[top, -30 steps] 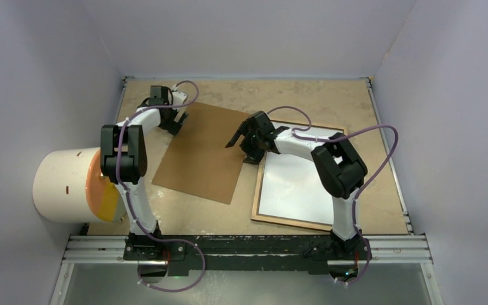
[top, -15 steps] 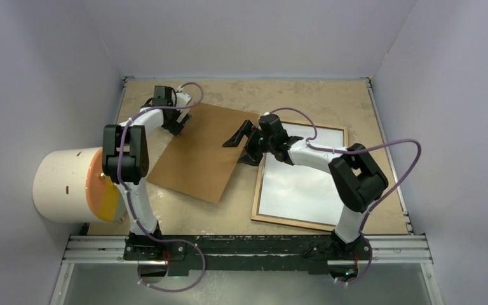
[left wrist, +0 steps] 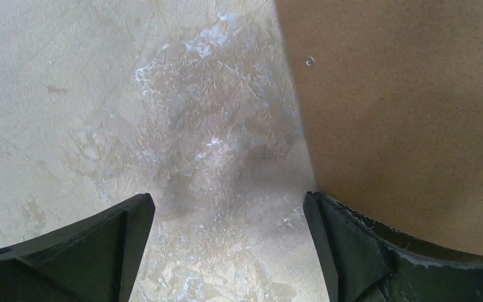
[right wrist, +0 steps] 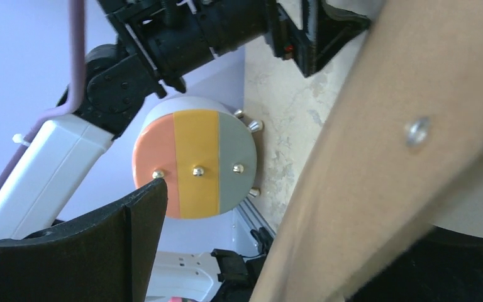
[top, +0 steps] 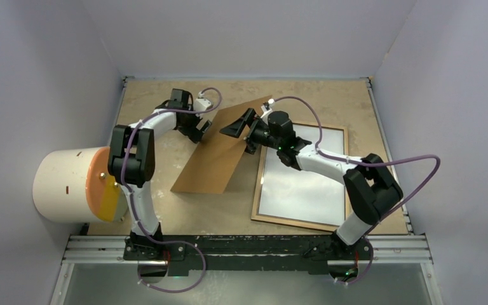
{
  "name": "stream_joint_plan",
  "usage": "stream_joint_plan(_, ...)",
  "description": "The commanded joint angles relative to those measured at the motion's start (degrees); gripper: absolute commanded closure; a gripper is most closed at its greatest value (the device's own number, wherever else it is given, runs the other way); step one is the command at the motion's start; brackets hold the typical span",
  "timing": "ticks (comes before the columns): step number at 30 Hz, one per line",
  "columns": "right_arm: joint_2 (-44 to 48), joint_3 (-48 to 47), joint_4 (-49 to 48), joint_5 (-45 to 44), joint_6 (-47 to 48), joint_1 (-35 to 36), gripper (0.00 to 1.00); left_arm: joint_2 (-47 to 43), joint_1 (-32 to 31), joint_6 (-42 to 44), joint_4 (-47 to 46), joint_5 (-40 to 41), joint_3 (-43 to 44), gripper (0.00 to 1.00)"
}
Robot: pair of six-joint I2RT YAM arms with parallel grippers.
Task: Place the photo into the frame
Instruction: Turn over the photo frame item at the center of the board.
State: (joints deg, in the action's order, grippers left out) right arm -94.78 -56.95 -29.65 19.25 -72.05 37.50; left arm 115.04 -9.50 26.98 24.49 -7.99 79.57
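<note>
The frame (top: pixel 290 222) lies back-up at the right of the table, light wood showing. A pale glossy sheet (top: pixel 302 184) fills its opening; no landscape print shows, so I cannot tell whether it is the photo. The plain brown backing board (top: pixel 213 162) stands tilted, its right edge raised off the table against my right gripper (top: pixel 240 136). That gripper is open; in the right wrist view the board (right wrist: pixel 377 157) crosses over one finger, and the other finger (right wrist: pixel 100 245) stands free. My left gripper (top: pixel 200 130) is open at the board's far left edge, with bare table between its fingers (left wrist: pixel 226 201).
A white cylinder with an orange, yellow and grey face (top: pixel 70 184) lies at the table's left edge, also in the right wrist view (right wrist: pixel 195 163). Lilac walls close in the table on three sides. A metal rail (top: pixel 248 244) runs along the near edge.
The backing board lay flat a second ago; its right edge has risen with my right gripper, which moved toward the back. My left gripper has shifted right, still at the board's left edge.
</note>
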Motion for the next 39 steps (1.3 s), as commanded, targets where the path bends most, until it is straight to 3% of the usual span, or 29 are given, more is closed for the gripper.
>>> stream_joint_plan(1,5.29,0.01,8.16,-8.09,4.39,0.52,0.1,3.01,-0.61,-1.95,9.22,-3.34,-3.43,0.0)
stream_joint_plan(9,11.13,-2.41,30.12,-20.52,6.27,0.48,0.39,2.78,-0.52,-3.34,9.14,-1.15,0.86,0.0)
stream_joint_plan(12,9.03,-4.35,34.35,-19.97,6.36,0.49,0.53,2.28,-0.52,-3.32,9.13,-1.36,1.68,0.0)
stream_joint_plan(15,5.85,-7.3,37.07,-17.91,5.68,0.47,0.76,1.22,-0.52,-2.76,9.28,-2.04,1.38,0.0)
stream_joint_plan(20,4.01,-12.7,39.96,-17.33,5.91,0.41,0.97,-4.22,-0.52,3.22,10.92,-2.8,2.91,0.0)
stream_joint_plan(29,1.85,-26.15,48.17,-14.75,-1.66,-3.33,1.0,-26.18,1.81,30.3,19.56,-20.1,3.45,0.0)
stream_joint_plan(35,-0.7,-30.47,46.41,-11.27,-8.67,-6.23,1.0,-34.86,2.47,38.83,32.84,-29.11,8.09,0.0)
stream_joint_plan(39,-2.51,-30.61,42.06,-6.68,-12.75,-7.12,1.0,-41.62,2.3,44.21,37.65,-34.29,4.62,0.02)
